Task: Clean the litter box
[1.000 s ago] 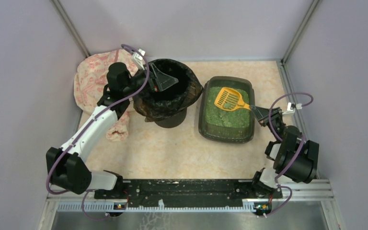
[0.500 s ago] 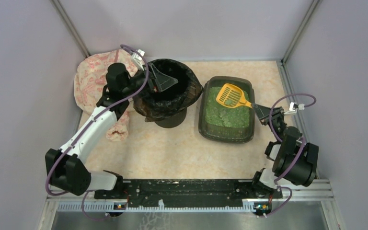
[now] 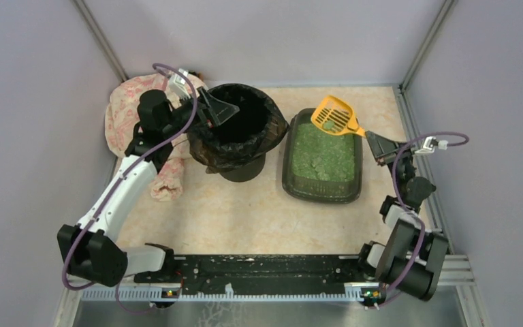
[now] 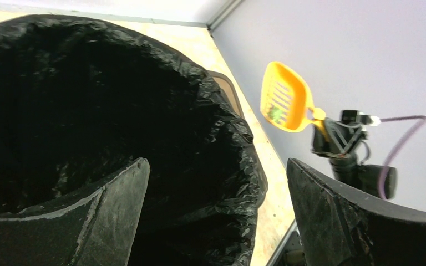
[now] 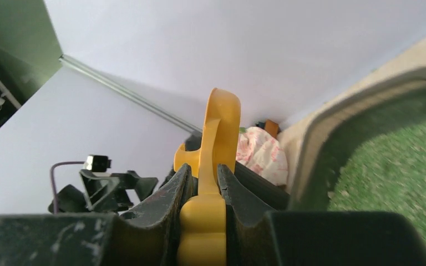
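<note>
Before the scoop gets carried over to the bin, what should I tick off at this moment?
1. Grip: right gripper shut on the handle of the scoop: ok.
2. Scoop raised clear of the litter box: ok.
3. Load aboard: ok, a small green clump sits in the scoop.
4. Mouth of the bin open: ok.
5. Bin's scoop-side rim free, with the left gripper open at the opposite rim: ok.
6. Left gripper touching the bin: cannot tell.

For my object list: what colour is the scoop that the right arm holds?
Yellow-orange; the scoop shows best in the top external view.
</note>
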Tool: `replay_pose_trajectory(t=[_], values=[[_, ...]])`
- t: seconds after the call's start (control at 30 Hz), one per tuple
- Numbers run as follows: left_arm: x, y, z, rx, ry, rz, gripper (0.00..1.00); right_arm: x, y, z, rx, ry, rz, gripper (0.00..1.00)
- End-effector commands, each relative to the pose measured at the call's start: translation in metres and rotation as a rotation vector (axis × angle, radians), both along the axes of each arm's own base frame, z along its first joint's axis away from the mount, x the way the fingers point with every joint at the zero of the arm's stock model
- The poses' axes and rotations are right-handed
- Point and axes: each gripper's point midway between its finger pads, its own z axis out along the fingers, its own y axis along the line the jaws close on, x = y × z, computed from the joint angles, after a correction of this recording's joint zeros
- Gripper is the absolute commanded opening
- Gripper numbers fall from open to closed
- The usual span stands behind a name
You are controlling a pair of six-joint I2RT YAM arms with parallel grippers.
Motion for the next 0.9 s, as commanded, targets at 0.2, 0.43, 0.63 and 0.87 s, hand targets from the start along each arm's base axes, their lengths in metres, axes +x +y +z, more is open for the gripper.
replay_pose_trajectory(t=[0.2,0.43,0.63,0.87], values=[[0.006,0.038,0.030,-0.019,-0.062,0.097,0.99,0.009,0.027,0.116,-0.115,-0.131,0.004,0.00],[0.008,0.050,0.029,-0.026,-0.058,0.127,0.99,0.024,0.064,0.142,-0.131,-0.152,0.085,0.00],[0.012,0.066,0.025,-0.027,-0.045,0.181,0.99,0.040,0.123,0.156,-0.158,-0.173,0.204,0.00],[0.016,0.079,0.014,-0.044,-0.020,0.205,0.99,0.061,0.200,0.142,-0.307,-0.172,0.301,0.00]])
